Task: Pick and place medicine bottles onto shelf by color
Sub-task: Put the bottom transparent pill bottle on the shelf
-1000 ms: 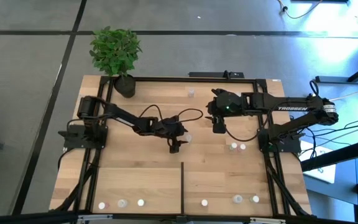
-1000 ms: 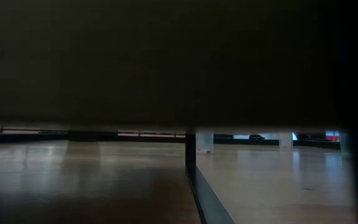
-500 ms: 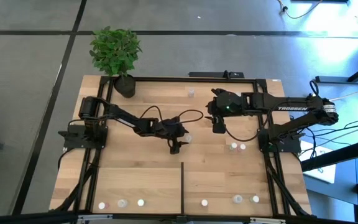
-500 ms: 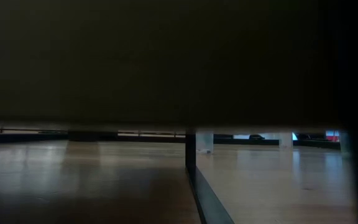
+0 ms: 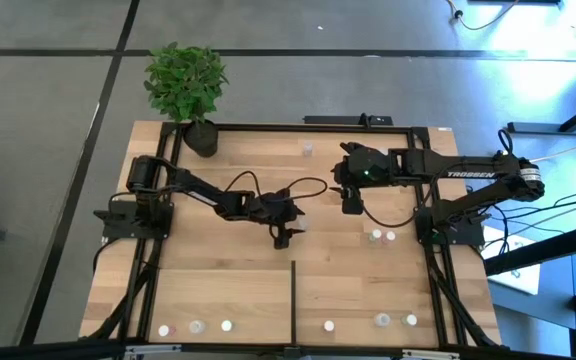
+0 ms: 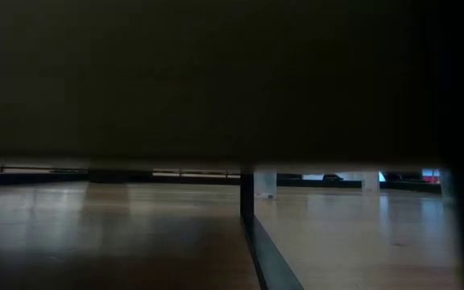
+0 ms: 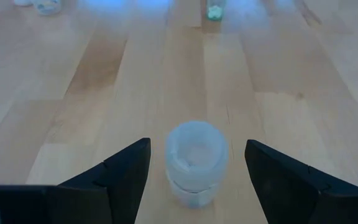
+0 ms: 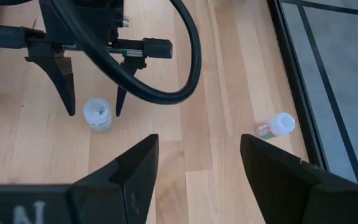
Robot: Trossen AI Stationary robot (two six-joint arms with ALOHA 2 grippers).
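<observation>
A small whitish medicine bottle point(image 7: 196, 163) stands upright on the light-wood shelf panel point(image 5: 228, 280). My left gripper point(image 7: 196, 171) is open, with one finger on each side of the bottle and a gap on both sides. The same bottle shows in the high view point(image 5: 301, 222) and in the right wrist view point(image 8: 97, 115), where the left gripper point(image 8: 92, 102) straddles it. My right gripper point(image 8: 197, 165) is open and empty, above the panel's far right part point(image 5: 351, 200). A whitish-topped bottle point(image 8: 275, 124) stands upright near the far rail.
Two bottles point(image 5: 382, 237) stand right of centre and one point(image 5: 308, 148) near the far rail. Several bottles line the near edge on both sides of the black divider bar point(image 5: 293, 295). A potted plant point(image 5: 188, 85) stands at the far left corner. The low view is mostly dark.
</observation>
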